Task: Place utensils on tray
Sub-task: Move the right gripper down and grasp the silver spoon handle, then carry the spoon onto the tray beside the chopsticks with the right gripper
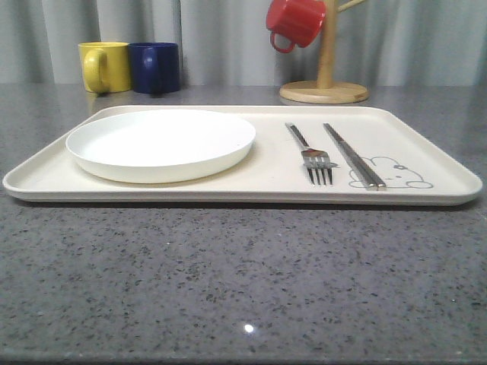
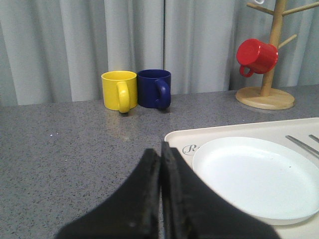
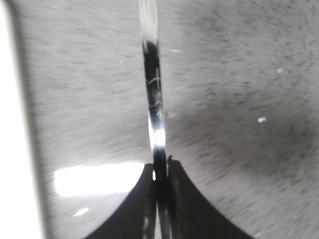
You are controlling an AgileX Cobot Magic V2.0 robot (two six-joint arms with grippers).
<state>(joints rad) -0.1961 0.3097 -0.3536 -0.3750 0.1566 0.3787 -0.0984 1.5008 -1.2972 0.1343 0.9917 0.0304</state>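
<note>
So where I'm at: most of the setting is already on the tray [image 1: 426,156]. From the front view I've got the white plate [image 1: 161,143] sitting on the tray's left half, and on the right half the fork [image 1: 312,154] lies tines toward me with the chopsticks [image 1: 354,156] just beside it, their near ends resting over the little rabbit drawing [image 1: 389,173]. Everything looks flat and settled, nothing hanging over the rim.

What's left is the spoon, I reckon. My right tool [image 3: 160,175] is pinched tight on a thin shiny metal handle [image 3: 153,94] that runs away from the fingertips, over the grey speckled surface [image 3: 239,99]. The picture is blurred and I can't see the far end, so I'm guessing it's the spoon rather than knowing it. A pale edge along one side of that view could be the tray rim, which would put me just beside it.

My left tool [image 2: 160,152] is closed with nothing in it, hanging above the surface near the tray corner and the plate. The yellow mug [image 2: 119,90], blue mug [image 2: 155,88] and the red mug [image 2: 256,56] on the wooden stand [image 2: 265,97] sit well behind, not part of this.

So: three down, one in hand, needs setting on the tray.
</note>
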